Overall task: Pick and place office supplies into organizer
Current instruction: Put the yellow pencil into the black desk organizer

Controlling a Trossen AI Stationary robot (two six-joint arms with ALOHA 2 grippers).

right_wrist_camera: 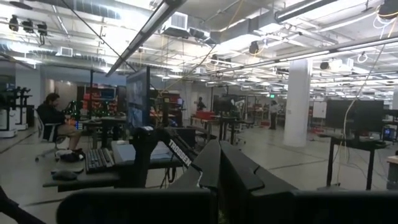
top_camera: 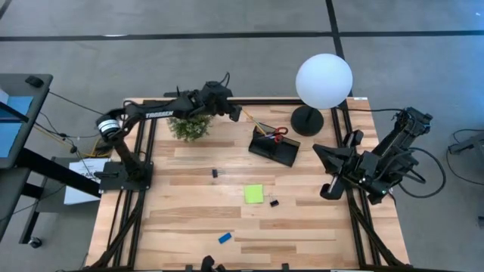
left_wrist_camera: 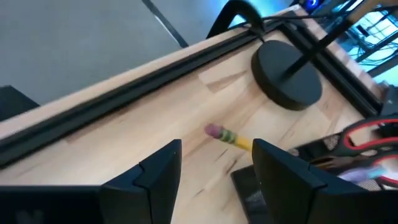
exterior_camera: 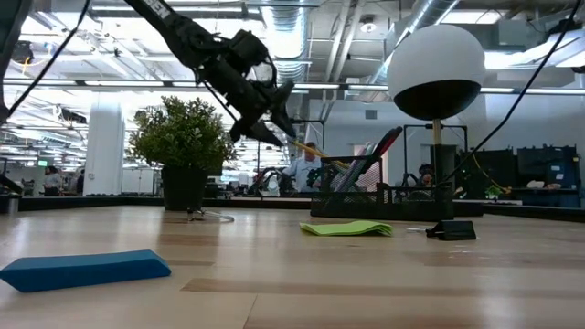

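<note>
High view shows the left pincer [top_camera: 237, 113] up at the far edge of the tabletop [top_camera: 181, 219], between the potted plant [top_camera: 189, 127] and the organizer [top_camera: 274, 148], with the yellow pencil [top_camera: 261, 125] slanting from just beside its tip down into the tray. Left wrist view gives the detail — both fingers [left_wrist_camera: 152, 177] stand well apart, nothing between them, and the pencil's pink eraser end pokes out just beyond the gap. So the pincer is part open and holds nothing; the pencil leans on the organizer alone, as far as I can judge.

Here's the worry: that pencil sits tilted, eraser end up, next to the red-handled scissors [top_camera: 278, 134]. If the arm pulls away sideways rather than straight back, a finger could catch the eraser end and lever the pencil out, or drag the light tray across the wood. The lamp base [top_camera: 307, 119] stands close behind, so a wide swing risks a knock there too.

Right pincer [top_camera: 330, 189] waits shut and empty at the right edge of the tabletop.

Plenty left to fetch — the sticky-note pad [top_camera: 253, 194], the blue eraser [top_camera: 224, 238] and two small black clips [top_camera: 274, 202] lie flat in the open. Flat, thin things like these could slide away under closing fingers.
</note>
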